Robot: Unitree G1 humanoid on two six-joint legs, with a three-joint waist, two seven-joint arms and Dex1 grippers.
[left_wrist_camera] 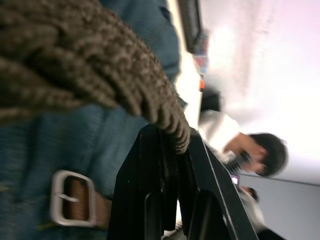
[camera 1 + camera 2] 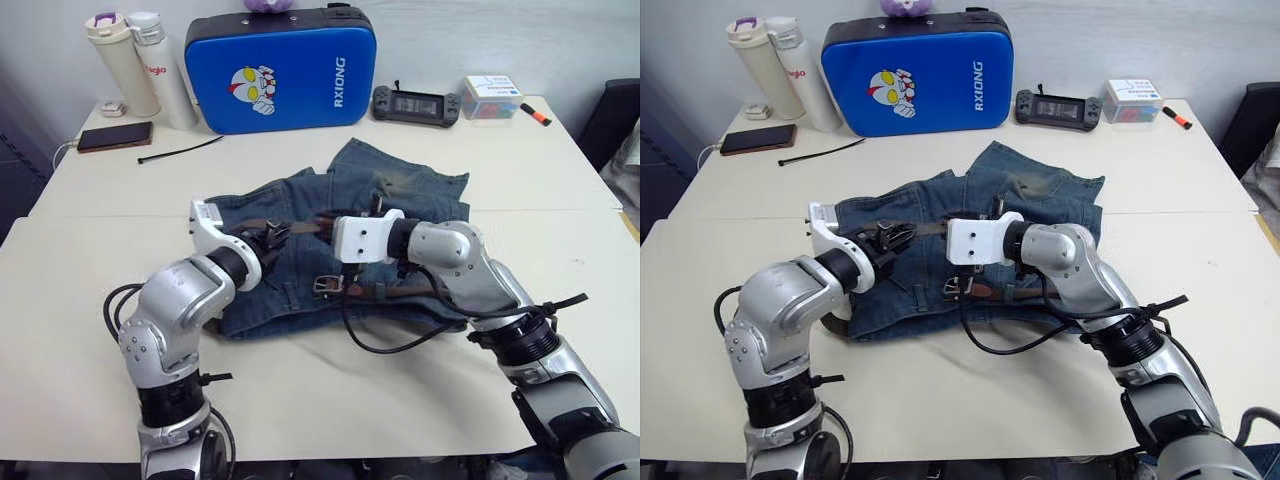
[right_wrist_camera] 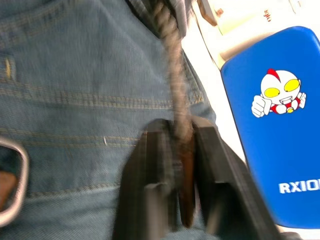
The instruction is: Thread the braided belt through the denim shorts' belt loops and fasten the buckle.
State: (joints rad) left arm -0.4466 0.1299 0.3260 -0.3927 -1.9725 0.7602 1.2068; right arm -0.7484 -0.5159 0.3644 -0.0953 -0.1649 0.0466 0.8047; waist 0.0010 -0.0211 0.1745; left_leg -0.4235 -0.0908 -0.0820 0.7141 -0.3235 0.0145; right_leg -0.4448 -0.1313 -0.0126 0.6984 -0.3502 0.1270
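Left gripper [image 1: 172,150]: two black fingers clamped on the braided belt [image 1: 85,65], coarse brown weave, thick cords, strap running off across the denim. In the head views this gripper [image 2: 272,237] sits over the upper left part of the shorts, near the waistband.

Right gripper [image 3: 182,137]: fingers opening around the belt's smooth brown leather tip, where the braid [image 3: 172,60] narrows and runs on across the denim. In the head views it sits just right of the left gripper, mid-waistband; its white wrist housing [image 2: 368,238] covers the fingers.

Buckle [image 2: 328,284]: silver rectangular frame, single prong, lying flat on the denim below the right gripper, with brown strap trailing right along the lower edge of the shorts. Also seen at [image 1: 72,197].

Denim shorts [image 2: 400,190]: faded blue, pale worn patch, yellow stitching, spread rumpled at table centre. Belt loops can be made out.

Table [image 2: 320,390]: pale cream, smooth, two slabs joined. Along the far edge: blue padded case [image 2: 280,70] with cartoon print, two white bottles [image 2: 140,65], dark phone [image 2: 115,136], thin black cable tie [image 2: 180,151], handheld game console [image 2: 417,105], small box [image 2: 492,97], orange marker [image 2: 536,114]. White wall behind. A person shows in the left wrist view [image 1: 250,150].
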